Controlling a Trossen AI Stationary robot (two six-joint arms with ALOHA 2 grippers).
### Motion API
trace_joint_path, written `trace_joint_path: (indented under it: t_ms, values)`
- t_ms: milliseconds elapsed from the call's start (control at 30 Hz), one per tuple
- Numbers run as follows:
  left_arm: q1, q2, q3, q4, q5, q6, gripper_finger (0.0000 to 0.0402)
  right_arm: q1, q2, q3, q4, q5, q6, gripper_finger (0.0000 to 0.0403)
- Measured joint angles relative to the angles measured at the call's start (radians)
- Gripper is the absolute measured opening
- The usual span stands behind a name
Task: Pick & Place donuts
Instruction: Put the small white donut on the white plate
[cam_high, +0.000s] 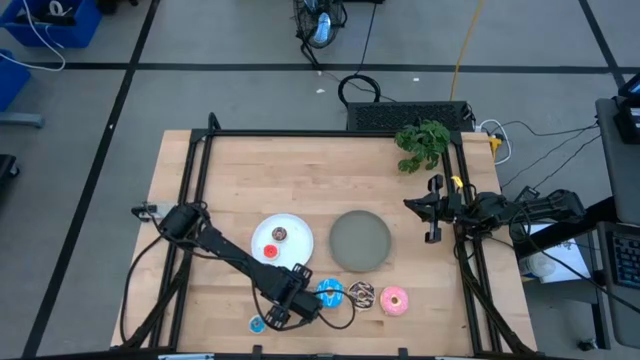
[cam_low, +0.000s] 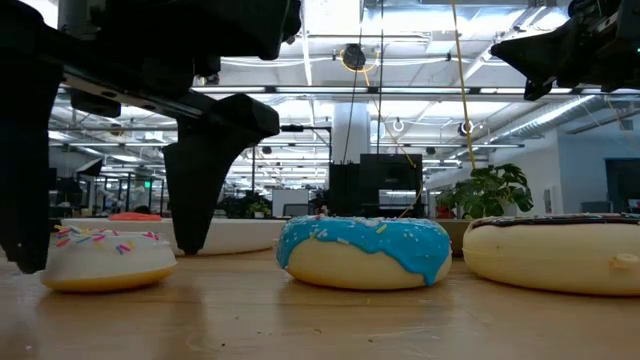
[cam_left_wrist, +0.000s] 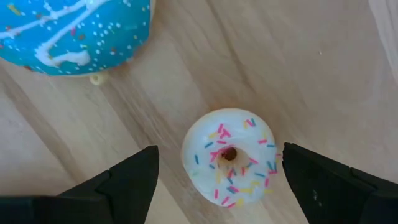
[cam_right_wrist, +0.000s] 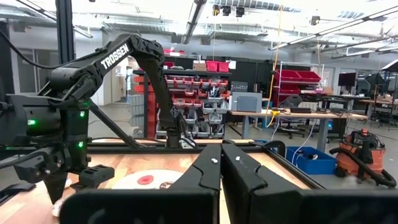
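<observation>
My left gripper (cam_left_wrist: 219, 151) is open, low over the table's near edge, its fingers standing either side of a tiny whitish-pink sprinkled donut (cam_left_wrist: 229, 158) that lies flat on the wood. The low view shows the same gripper (cam_low: 108, 255) straddling that donut (cam_low: 105, 258). From above, the gripper (cam_high: 285, 308) hides it. The blue donut (cam_high: 330, 292), brown sprinkled donut (cam_high: 361, 294) and pink donut (cam_high: 394, 300) lie in a row to its right. A tiny light blue donut (cam_high: 258, 323) sits at the near edge. My right gripper (cam_right_wrist: 221, 163) is shut, waiting at the table's right side (cam_high: 410, 203).
The white plate (cam_high: 295, 228) holds a tiny brown donut (cam_high: 280, 234) and a tiny red one (cam_high: 270, 251). The grey plate (cam_high: 360, 240) lies right of it. A green plant (cam_high: 422, 143) stands at the far right corner. The blue donut (cam_left_wrist: 74, 31) lies close to my left gripper.
</observation>
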Motion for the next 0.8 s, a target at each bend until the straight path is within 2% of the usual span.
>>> trace_joint_path:
  t_ms: [800]
  values:
    - [0.005,0.000,-0.002,0.024,0.021,-0.026,0.0337,0.000,0.000,0.000,0.000,0.000,0.026,0.0000]
